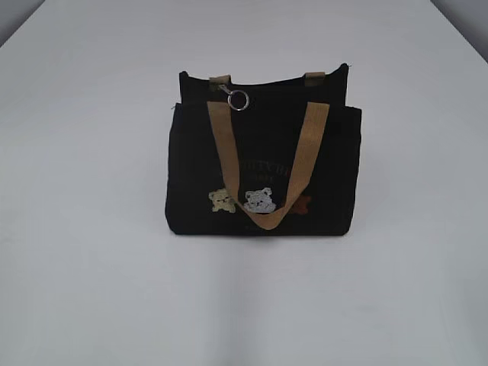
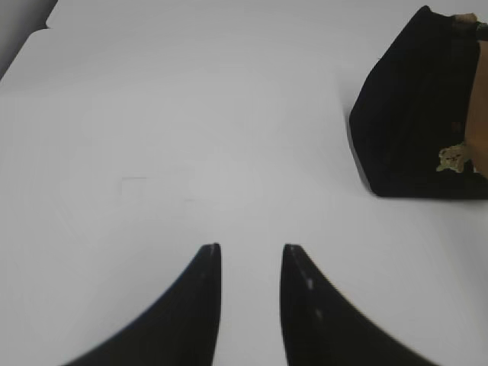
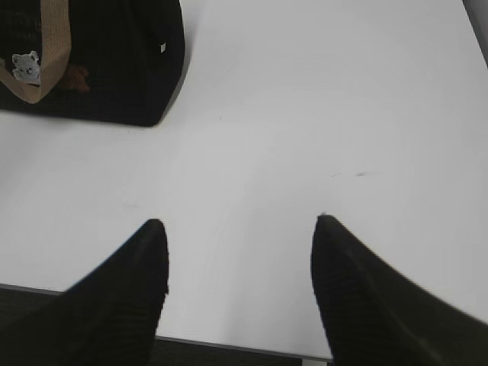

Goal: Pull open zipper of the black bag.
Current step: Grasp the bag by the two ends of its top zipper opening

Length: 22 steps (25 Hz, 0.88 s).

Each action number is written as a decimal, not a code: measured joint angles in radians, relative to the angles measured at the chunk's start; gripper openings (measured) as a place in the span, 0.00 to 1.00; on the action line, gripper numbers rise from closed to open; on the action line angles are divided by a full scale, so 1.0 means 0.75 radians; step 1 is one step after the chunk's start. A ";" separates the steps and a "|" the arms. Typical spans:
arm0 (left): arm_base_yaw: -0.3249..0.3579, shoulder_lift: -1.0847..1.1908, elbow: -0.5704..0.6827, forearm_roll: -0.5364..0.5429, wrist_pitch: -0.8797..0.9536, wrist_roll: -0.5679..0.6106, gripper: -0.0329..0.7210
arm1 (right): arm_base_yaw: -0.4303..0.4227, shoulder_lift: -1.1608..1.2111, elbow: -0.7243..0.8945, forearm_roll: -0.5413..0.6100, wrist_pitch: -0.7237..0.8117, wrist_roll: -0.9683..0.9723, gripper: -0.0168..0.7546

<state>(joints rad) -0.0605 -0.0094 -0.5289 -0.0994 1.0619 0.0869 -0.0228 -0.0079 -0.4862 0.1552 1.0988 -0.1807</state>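
Standing on the table (image 1: pixel 84 290), black bag (image 1: pixel 191 183) bears unreadable lettering (image 1: pixel 267 166).

Faint, unreadable lettering (image 1: pixel 264 165) on black bag (image 1: pixel 191 168)

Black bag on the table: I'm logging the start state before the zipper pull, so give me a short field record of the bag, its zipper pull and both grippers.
bag: black bag standing upright on the white table, front facing the exterior camera
zipper pull: silver ring hanging at the top edge, left of centre, nothing touching it
front handle: tan strap drooping down over the front
left gripper: open, empty, over bare table, bag to its right
right gripper: open wider, empty, near the table edge, bag to its upper left
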 joint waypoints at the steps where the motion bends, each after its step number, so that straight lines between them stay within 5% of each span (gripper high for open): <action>1: 0.000 0.000 0.000 -0.033 -0.005 0.002 0.32 | 0.000 0.000 0.000 0.000 0.000 0.000 0.62; 3: 0.000 0.033 -0.006 -0.141 -0.041 0.065 0.32 | 0.000 0.000 0.001 0.000 0.000 0.000 0.62; 5: 0.000 0.118 -0.012 -0.324 -0.205 0.289 0.36 | 0.000 0.000 0.001 0.000 0.000 0.000 0.62; 11: -0.001 0.720 0.014 -1.210 -0.708 1.504 0.55 | 0.000 0.000 0.001 0.000 0.000 0.000 0.62; 14: -0.001 1.159 0.012 -1.760 -0.680 2.233 0.58 | 0.000 0.000 0.001 0.000 0.000 -0.001 0.62; 16: -0.001 1.434 0.000 -1.989 -0.574 2.634 0.58 | 0.000 0.000 0.001 0.000 0.000 -0.001 0.62; 18: -0.003 1.646 -0.028 -2.102 -0.424 2.905 0.58 | 0.000 0.000 0.001 0.002 0.000 -0.001 0.62; 22: -0.041 1.983 -0.129 -2.161 -0.342 3.115 0.59 | 0.000 0.000 0.001 0.028 0.000 0.011 0.62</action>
<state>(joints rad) -0.0916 1.4777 -0.6260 -1.7202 0.8057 2.4229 -0.0228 -0.0079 -0.4853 0.1759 1.0988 -0.1726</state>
